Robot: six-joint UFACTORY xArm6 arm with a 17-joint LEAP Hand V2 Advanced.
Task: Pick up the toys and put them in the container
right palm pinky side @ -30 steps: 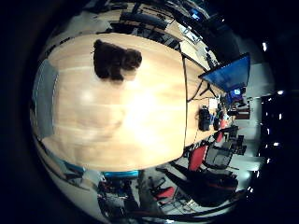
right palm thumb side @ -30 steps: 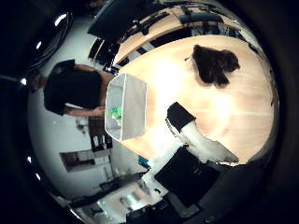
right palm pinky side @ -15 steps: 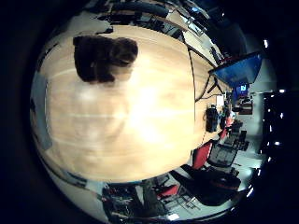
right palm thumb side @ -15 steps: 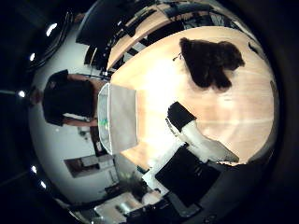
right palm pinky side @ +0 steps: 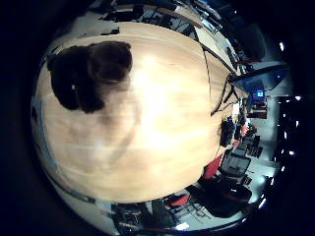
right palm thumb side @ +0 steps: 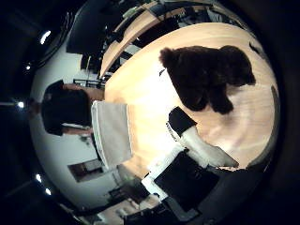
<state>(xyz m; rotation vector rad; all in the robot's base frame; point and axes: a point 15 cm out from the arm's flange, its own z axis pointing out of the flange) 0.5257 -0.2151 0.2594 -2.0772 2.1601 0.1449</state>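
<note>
While the hand (right palm thumb side: pixel 197 154) hangs above the wooden table (right palm pinky side: pixel 162 123), its fingers straight and holding nothing, 1 dark plush toy (right palm thumb side: pixel 208 75) lies below — the white container (right palm thumb side: pixel 111 133) well apart.

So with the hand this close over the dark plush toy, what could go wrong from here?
The plush toy lies flat on the wooden table, so the fingers may press into the tabletop or catch only loose fur and drop it. The white container sits off to one side near the table edge, so a weak hold could fail on the way over. The toy is soft and lumpy, so it might roll or slide when touched.
</note>
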